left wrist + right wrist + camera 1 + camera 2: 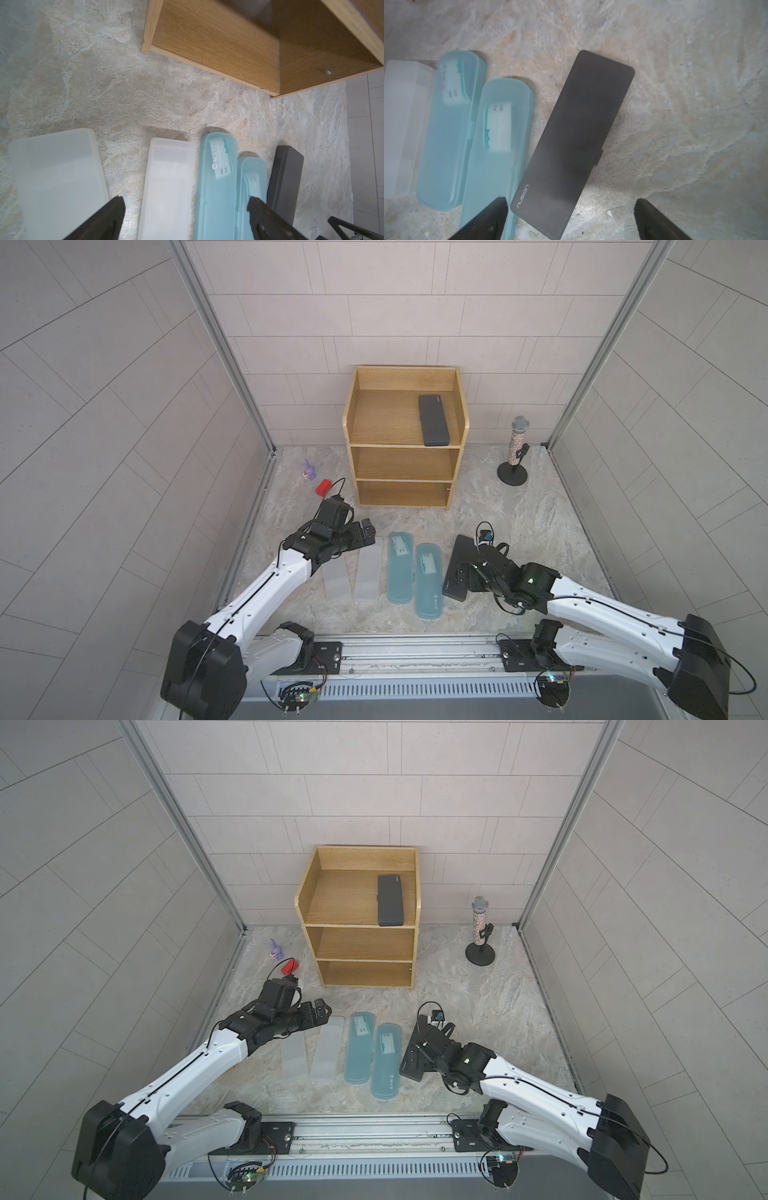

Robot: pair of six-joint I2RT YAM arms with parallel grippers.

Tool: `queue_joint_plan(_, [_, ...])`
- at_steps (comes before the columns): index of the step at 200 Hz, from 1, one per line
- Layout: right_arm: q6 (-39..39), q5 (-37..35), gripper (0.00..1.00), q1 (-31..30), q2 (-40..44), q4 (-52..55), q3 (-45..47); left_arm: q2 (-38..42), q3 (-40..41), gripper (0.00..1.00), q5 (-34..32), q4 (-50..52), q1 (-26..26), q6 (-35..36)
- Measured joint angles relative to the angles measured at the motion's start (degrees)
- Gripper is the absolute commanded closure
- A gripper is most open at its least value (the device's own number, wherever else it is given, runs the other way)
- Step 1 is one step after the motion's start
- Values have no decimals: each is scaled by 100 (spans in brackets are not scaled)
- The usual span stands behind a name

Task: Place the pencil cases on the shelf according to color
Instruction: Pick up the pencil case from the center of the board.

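Right wrist, matte black case (571,141), marbled tabletop (685,104)

Bare floor (415,518) between shelf (403,445) and pencil cases (400,572); both lower levels unobstructed.

A robotics lab cell: grey tiled wall panels (395,302) in aluminium frame posts (222,344), white robot arms (266,589) on a metal rail (415,649).

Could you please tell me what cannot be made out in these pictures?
- Black case on the table: partly covered by the right arm in both top views.
- Leftmost frosted case: far end under the left arm, top views.
- Shelf: lower levels' backs hidden by boards above.
- Purple figure: too small to identify.
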State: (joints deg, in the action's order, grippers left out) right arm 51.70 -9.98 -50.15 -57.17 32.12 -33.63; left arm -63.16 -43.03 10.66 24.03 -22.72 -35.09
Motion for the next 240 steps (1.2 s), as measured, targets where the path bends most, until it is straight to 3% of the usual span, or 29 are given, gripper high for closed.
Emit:
queue_joint_plan(124, [658, -236, 0, -348, -2065, -671, -437, 302, 142, 0, 61, 15, -24, 9])
queue_joint_plan(202, [793, -407, 0, -348, -2186, -660, -391, 299, 142, 0, 175, -26, -24, 15])
queue_joint_plan(240, [885, -494, 0, -348, -1858, -481, 133, 295, 142, 0, 177, -24, -24, 15])
